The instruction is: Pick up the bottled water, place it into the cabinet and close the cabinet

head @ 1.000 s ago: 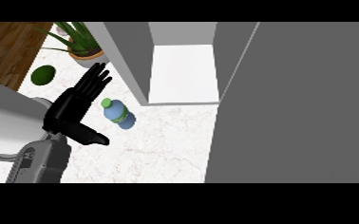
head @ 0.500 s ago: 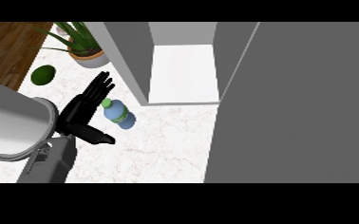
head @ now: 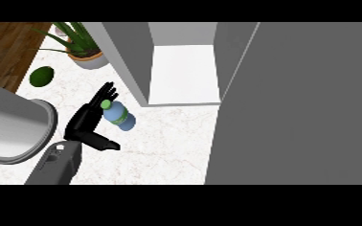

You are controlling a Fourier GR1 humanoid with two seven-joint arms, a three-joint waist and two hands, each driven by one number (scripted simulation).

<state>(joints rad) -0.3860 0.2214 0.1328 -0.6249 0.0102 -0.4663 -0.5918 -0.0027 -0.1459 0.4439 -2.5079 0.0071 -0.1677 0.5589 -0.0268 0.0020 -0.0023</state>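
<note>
The bottled water (head: 120, 117) is a clear blue bottle with a green cap, standing on the white marble counter (head: 170, 143) in front of the cabinet's left wall. My left hand (head: 86, 119) is close to the bottle's left side. Its fingers are straight and point up past the cap, and its thumb sticks out below the bottle, so the hand is open. The cabinet (head: 182, 72) is open and shows a bare white inside. Its grey door (head: 290, 110) is swung out and fills the right of the view. My right hand does not show.
A potted green plant (head: 79, 50) stands at the back left, with a dark green round fruit (head: 42, 76) in front of it. A big light grey round vessel (head: 21, 124) fills the left edge beside my forearm. Brown wood (head: 14, 48) borders the counter's far left.
My left hand has slid a little toward me and to the right, ending close to the bottle. The bottle has not moved. More of the grey vessel shows now.
</note>
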